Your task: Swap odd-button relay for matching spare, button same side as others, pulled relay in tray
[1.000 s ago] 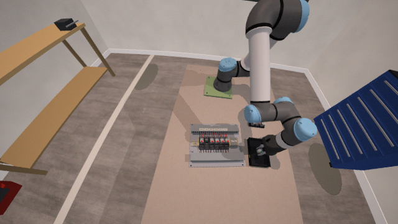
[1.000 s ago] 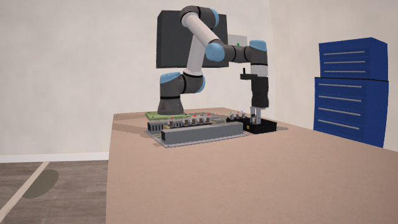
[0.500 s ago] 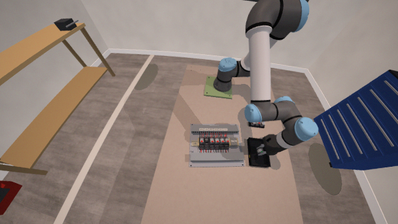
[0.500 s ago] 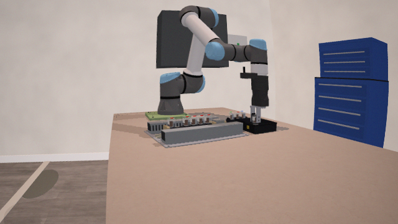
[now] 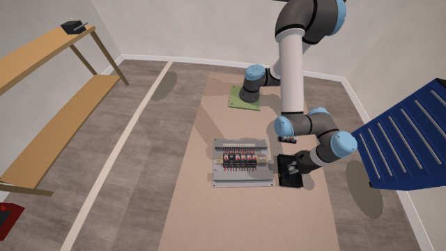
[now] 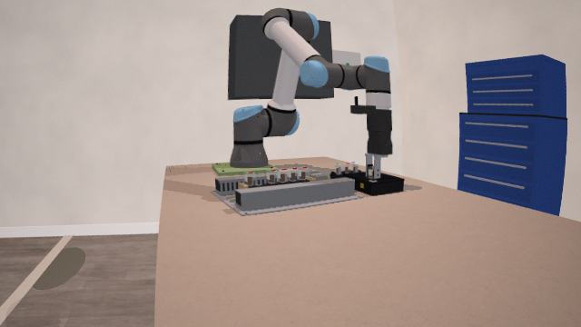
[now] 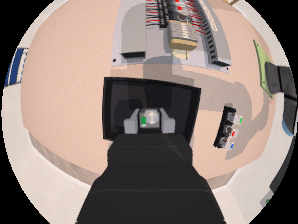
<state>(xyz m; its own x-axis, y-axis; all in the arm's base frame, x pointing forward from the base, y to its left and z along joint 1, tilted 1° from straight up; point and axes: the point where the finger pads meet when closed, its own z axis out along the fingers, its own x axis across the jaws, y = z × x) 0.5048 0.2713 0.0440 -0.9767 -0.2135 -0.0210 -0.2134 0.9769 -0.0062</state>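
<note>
The black tray (image 5: 286,181) (image 6: 386,187) (image 7: 184,100) rested on the tan surface (image 5: 244,209) (image 6: 340,254) (image 7: 60,100), and the tool (image 5: 292,168) (image 6: 373,177) (image 7: 149,115) pointed down into it. The tool's fingers stood part-way apart, closed on the two sides of a relay with a green button (image 5: 292,170) (image 6: 370,172) (image 7: 150,119), which was over the inside of the tray, within its walls as the wrist view showed. Whether that relay's underside touched the tray floor, I could not tell. Just beside the tray, to its left in the top view, lay the grey panel (image 5: 242,176) (image 6: 295,193) (image 7: 132,30). On the panel, the row of relays (image 5: 244,158) (image 6: 283,174) (image 7: 179,7) showed five red buttons, with an open socket second from the row's end farthest from the tray. Near the tray, on the side toward the arm's base, the small black holder (image 5: 287,140) (image 6: 347,172) (image 7: 227,127) carried three spares, their buttons green, red and blue. The arm's green base plate (image 5: 235,104) (image 6: 220,169) (image 7: 260,55) was well apart from the tray, beyond the panel's upper edge in the top view. The blue cabinet (image 5: 401,150) (image 6: 513,159) (image 7: 15,65) stood well apart from the tray, off to its right in the top view.
</note>
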